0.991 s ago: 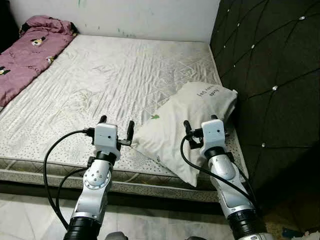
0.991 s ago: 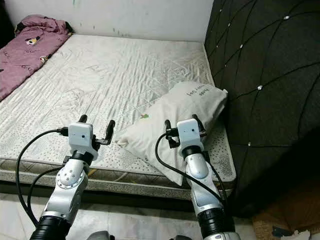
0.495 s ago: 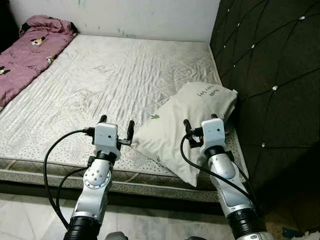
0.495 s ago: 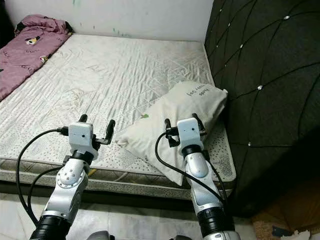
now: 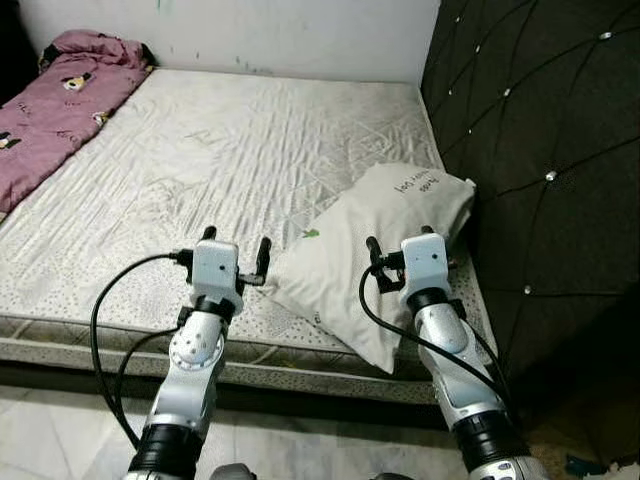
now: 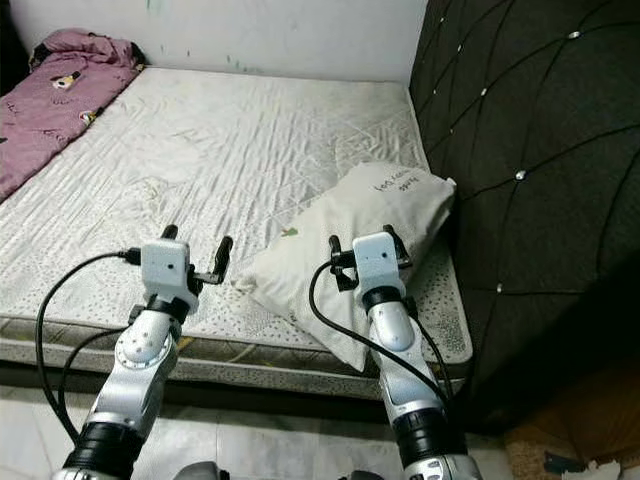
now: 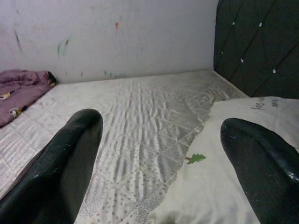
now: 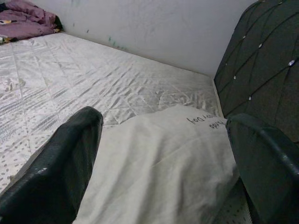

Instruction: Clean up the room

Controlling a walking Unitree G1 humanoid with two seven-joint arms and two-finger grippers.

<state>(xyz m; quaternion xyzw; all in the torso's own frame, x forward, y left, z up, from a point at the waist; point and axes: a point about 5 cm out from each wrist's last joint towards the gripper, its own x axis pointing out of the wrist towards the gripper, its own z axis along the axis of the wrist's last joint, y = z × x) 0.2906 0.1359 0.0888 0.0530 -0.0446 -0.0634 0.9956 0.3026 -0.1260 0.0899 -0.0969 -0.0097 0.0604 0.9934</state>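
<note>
Since a second ago the left arm has shifted a little toward the pillow and slightly up, so the left gripper [image 5: 234, 246] now sits a touch nearer the pillow's corner; the right gripper [image 5: 398, 249] and the bedding look unchanged. Both silver arms are raised in front of the robot, over the near edge of the bed.

A cream-white rectangular fabric pillow [image 5: 375, 235] with a small green tree print and a line of dark handwriting lies aslant on the bare white quilted mattress [image 5: 230, 150], its far end close against the dark tufted, button-studded headboard [image 5: 540, 150] and its near corner hanging just past the mattress edge. The left gripper hovers just beside the pillow's left corner, its two black fingers [image 7: 60, 163] spread wide apart with nothing between them; in the left wrist view the pillow lies under the right-hand finger. The right gripper hangs over the pillow's near half, its fingers [image 8: 56, 168] likewise well apart and empty, the pillow showing between them in the right wrist view.

A crumpled mauve-pink blanket [image 5: 55, 105] with small cartoon figures lies along the far left side of the mattress, well apart from the pillow. Behind the bed stands a white wall [image 5: 280, 30] with faint coloured marks. Pale floor tiles [image 5: 60, 440] show below the bed edge.
</note>
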